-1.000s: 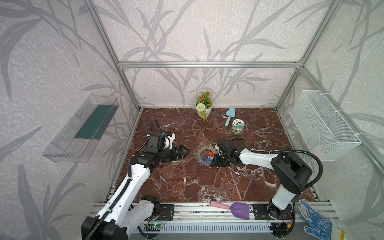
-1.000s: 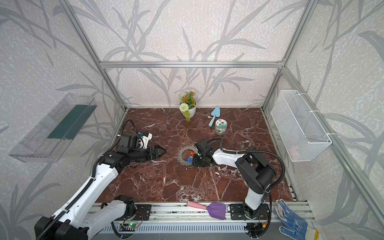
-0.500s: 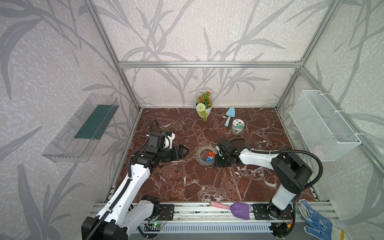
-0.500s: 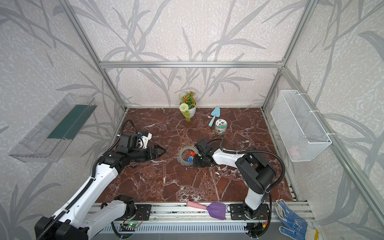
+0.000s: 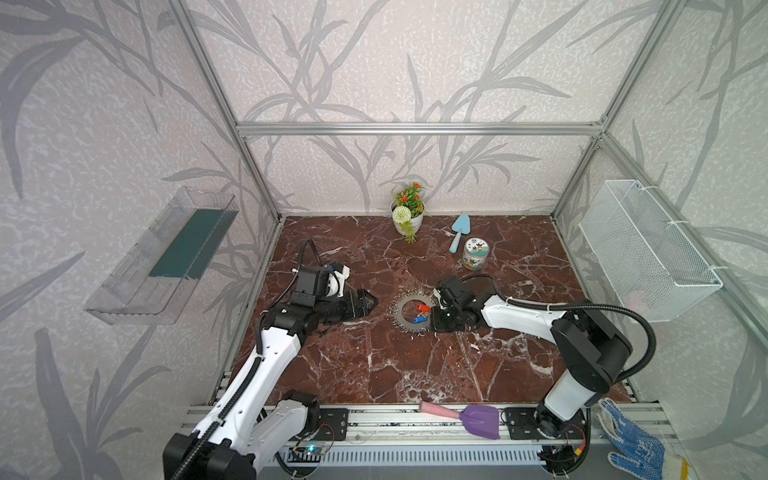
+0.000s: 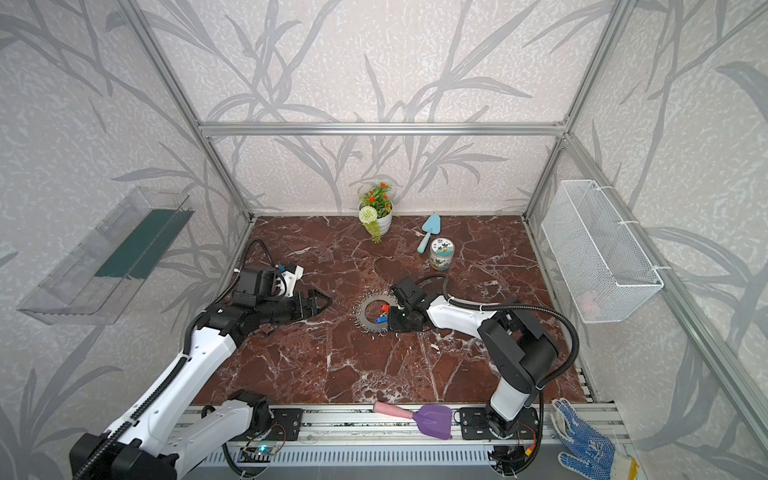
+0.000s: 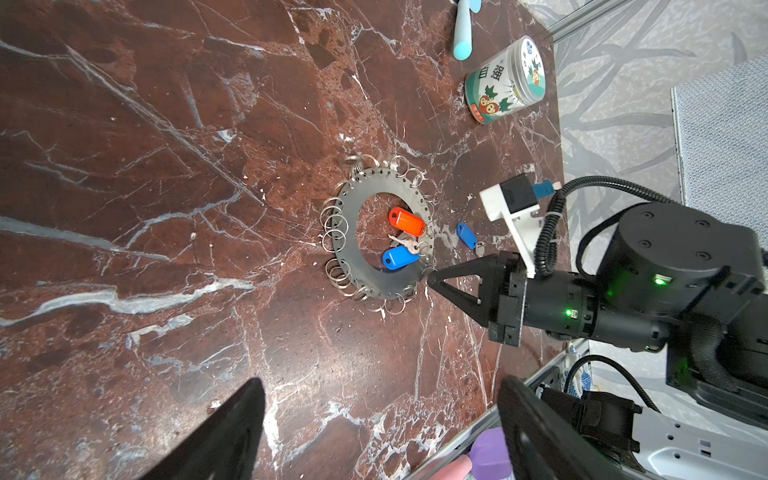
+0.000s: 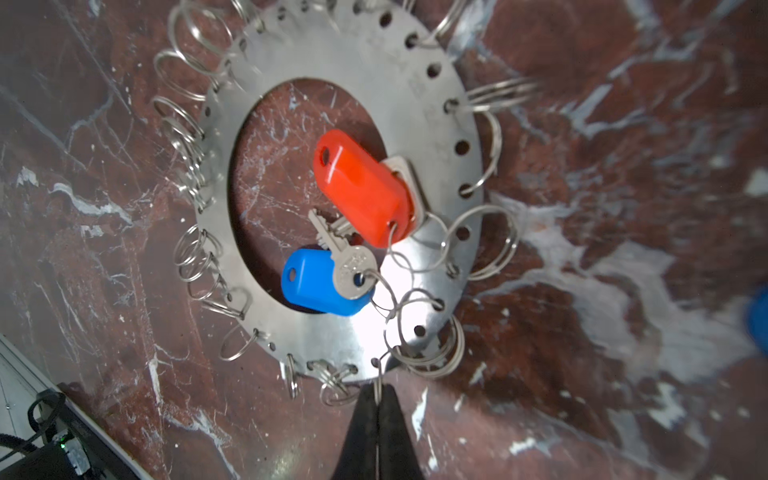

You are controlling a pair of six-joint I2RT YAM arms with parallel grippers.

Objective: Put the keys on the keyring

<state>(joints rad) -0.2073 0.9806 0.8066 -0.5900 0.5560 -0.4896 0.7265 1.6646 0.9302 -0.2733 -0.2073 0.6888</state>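
The left arm (image 5: pixel 270 345) lies low from 7 o'clock. Its left gripper (image 5: pixel 369 302) is spread wide and grasps nothing, near the keyring (image 5: pixel 400 311) at its 9 o'clock. The right arm (image 5: pixel 519 318) reaches in from 4 o'clock. The right gripper (image 8: pixel 377 395) is clenched on one split ring (image 8: pixel 377 374) at the plate's rim.

The wire basket (image 5: pixel 648 253) at 3 o'clock holds a blurred pink thing (image 5: pixel 636 297). The clear tray (image 5: pixel 137 291) at 9 o'clock holds a green sheet (image 5: pixel 187 245).

A jar (image 5: pixel 476 253) and a trowel (image 5: pixel 459 232) stand clear at 1 o'clock.

An orange-red key (image 8: pixel 361 191) and a blue key (image 8: pixel 316 286) lie in the keyring's hole. A second blue key (image 7: pixel 466 235) lies just outside.
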